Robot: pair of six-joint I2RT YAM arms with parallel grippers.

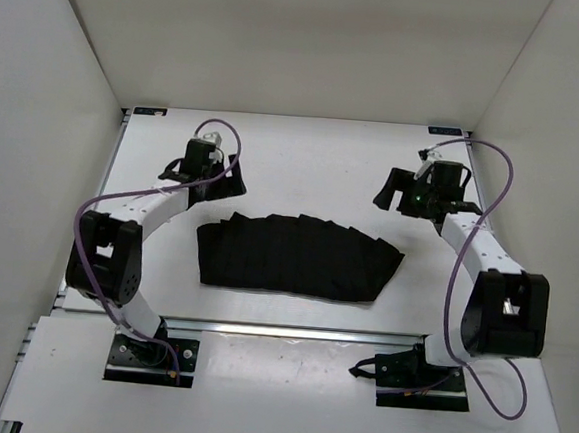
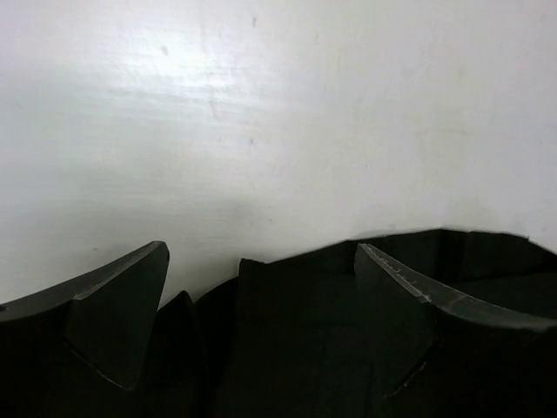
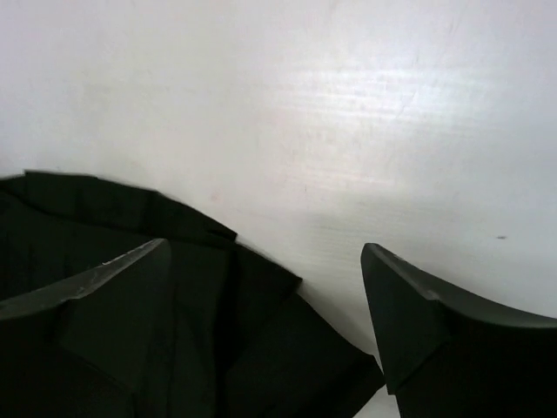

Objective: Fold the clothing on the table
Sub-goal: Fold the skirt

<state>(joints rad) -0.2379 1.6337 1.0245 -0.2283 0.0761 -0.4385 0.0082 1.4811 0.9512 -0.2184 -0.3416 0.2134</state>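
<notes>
Two spread wide, grasping nothing: left claw (image 2: pixel 261 251), right claw (image 3: pixel 261 248) | clothing (image 1: pixel 296 255) flat on table (image 1: pixel 304 162)

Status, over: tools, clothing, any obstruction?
Left tool open, empty, at far-left edge of clothing. Right tool open, empty, at its far-right corner. Clothing flat on table, not held. No obstruction seen.

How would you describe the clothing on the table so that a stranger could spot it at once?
Start at the white table boxed in by white walls. In its middle, between the left arm and the right arm, lies the clothing: a flat black band of cloth. Unlike the hard black-and-white arms, it is soft and ribbed with narrow pleats.
</notes>
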